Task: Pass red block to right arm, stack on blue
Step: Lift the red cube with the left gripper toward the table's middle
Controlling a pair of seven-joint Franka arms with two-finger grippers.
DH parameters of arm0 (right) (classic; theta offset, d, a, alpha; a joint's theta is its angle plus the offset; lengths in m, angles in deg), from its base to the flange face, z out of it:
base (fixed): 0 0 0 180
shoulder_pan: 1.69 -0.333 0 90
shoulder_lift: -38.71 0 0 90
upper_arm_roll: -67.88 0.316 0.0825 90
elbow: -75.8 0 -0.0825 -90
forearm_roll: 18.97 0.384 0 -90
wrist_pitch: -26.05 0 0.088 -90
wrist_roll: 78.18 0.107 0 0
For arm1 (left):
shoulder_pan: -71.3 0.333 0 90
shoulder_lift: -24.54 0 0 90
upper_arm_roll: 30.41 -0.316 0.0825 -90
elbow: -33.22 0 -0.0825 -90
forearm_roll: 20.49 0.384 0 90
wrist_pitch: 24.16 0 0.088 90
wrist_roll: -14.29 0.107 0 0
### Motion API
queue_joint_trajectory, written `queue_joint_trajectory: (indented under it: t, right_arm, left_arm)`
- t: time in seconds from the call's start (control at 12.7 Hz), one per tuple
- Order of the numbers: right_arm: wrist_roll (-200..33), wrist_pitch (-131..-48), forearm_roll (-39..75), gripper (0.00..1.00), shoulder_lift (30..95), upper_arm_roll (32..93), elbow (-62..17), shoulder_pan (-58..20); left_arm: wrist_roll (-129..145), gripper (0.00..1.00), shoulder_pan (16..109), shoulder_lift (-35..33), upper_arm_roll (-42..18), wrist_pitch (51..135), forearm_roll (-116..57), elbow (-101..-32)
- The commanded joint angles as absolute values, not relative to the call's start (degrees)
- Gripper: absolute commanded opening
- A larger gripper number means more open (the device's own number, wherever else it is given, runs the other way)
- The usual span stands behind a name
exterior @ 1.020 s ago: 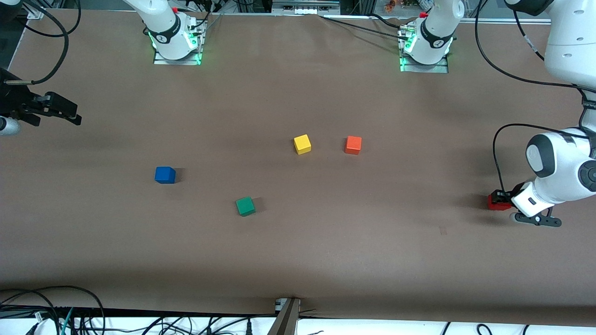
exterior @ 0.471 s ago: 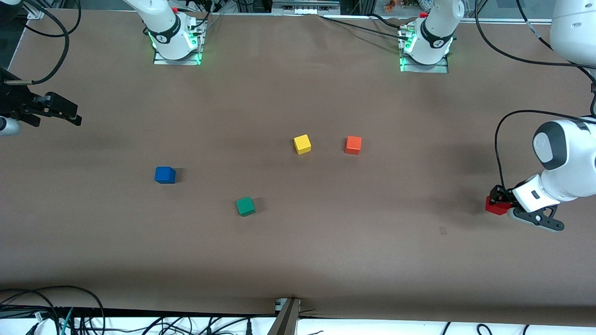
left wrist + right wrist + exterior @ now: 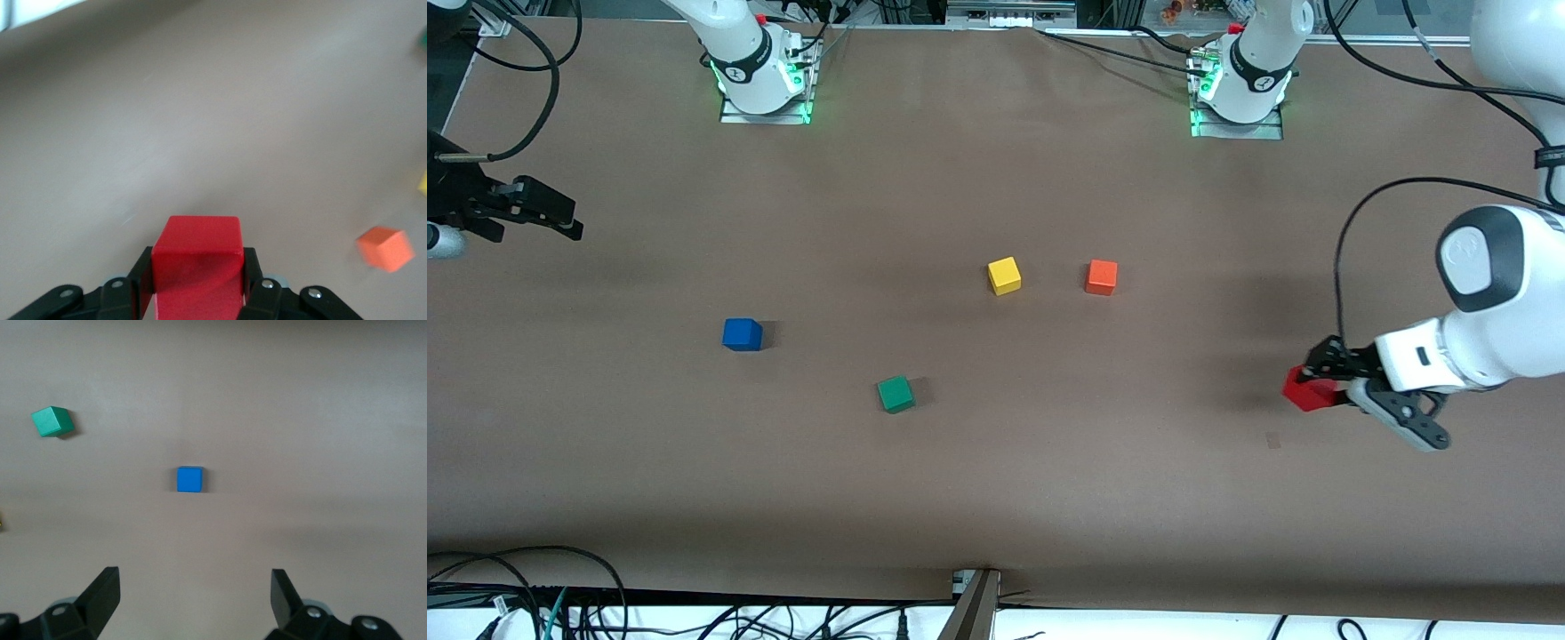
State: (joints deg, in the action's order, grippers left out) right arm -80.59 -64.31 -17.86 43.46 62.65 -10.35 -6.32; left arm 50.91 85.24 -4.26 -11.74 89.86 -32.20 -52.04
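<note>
My left gripper [image 3: 1319, 384] is shut on the red block [image 3: 1304, 392] and holds it well above the table, toward the left arm's end. In the left wrist view the red block [image 3: 197, 253] sits between the two black fingers of the left gripper [image 3: 197, 283]. The blue cube [image 3: 742, 334] lies on the table toward the right arm's end. It also shows in the right wrist view [image 3: 189, 479]. My right gripper [image 3: 567, 222] waits above the table edge at the right arm's end, open and empty [image 3: 193, 593].
A green cube [image 3: 895, 394] lies nearer to the front camera than the blue cube. A yellow cube [image 3: 1005, 276] and an orange cube [image 3: 1101, 277] lie side by side mid-table. The orange cube [image 3: 385, 248] also shows in the left wrist view. Cables hang at the table's ends.
My left gripper has carried the red block away from the left arm's end of the table toward the middle. The right arm has not moved.
</note>
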Motion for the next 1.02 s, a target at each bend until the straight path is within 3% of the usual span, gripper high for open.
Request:
queue_joint_trajectory:
  t: [0.0,0.55,0.94]
  right_arm:
    - [-81.1,-66.5,-17.9,1.00,43.2,62.8,-10.2,-6.2]
    - [-81.3,-65.7,-17.8,1.00,46.8,63.0,-10.4,-6.6]
    - [-81.5,-65.7,-17.7,1.00,49.2,63.0,-10.4,-6.9]
  left_arm:
    - [55.0,0.00,86.0,-3.4,-7.4,88.6,-37.7,-51.8]
    - [54.8,0.00,86.0,-3.4,3.7,88.8,-45.1,-45.9]
    - [57.1,0.00,86.0,-3.4,8.3,90.1,-49.2,-45.7]
